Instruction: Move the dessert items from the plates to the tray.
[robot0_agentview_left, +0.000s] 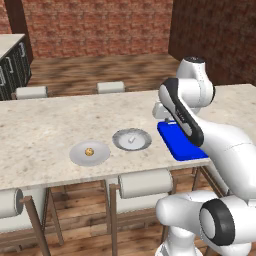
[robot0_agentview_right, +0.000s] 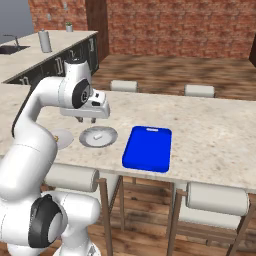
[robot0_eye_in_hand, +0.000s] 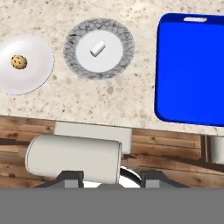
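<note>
While the gripper (robot0_agentview_right: 86, 120) hangs above the counter (robot0_agentview_left: 40, 130) near its front edge, in line with the dark-rimmed plate, its two short fingers point down and hold nothing; the dark tips at the bottom of the hand view stand well apart, so the jaws are wide.

The golden-brown cookie (robot0_agentview_left: 89, 151) sits near the middle of the plain grey plate (robot0_agentview_left: 102, 155), which lies close to the counter's front edge. Just beside it, toward the tray, lies the dark-rimmed plate (robot0_eye_in_hand: 72, 54), and the small white oblong piece (robot0_eye_in_hand: 97, 48) rests tilted at its centre. The two plates are near each other but not touching.

The blue tray (robot0_agentview_right: 147, 148) lies flat on the counter beyond the rimmed plate, its long side running from the front edge toward the back, with a slot handle at its far end. Nothing lies on it. In the left base view the arm covers part of the tray.

Padded stools (robot0_eye_in_hand: 72, 159) stand tucked under the front edge of the counter.
</note>
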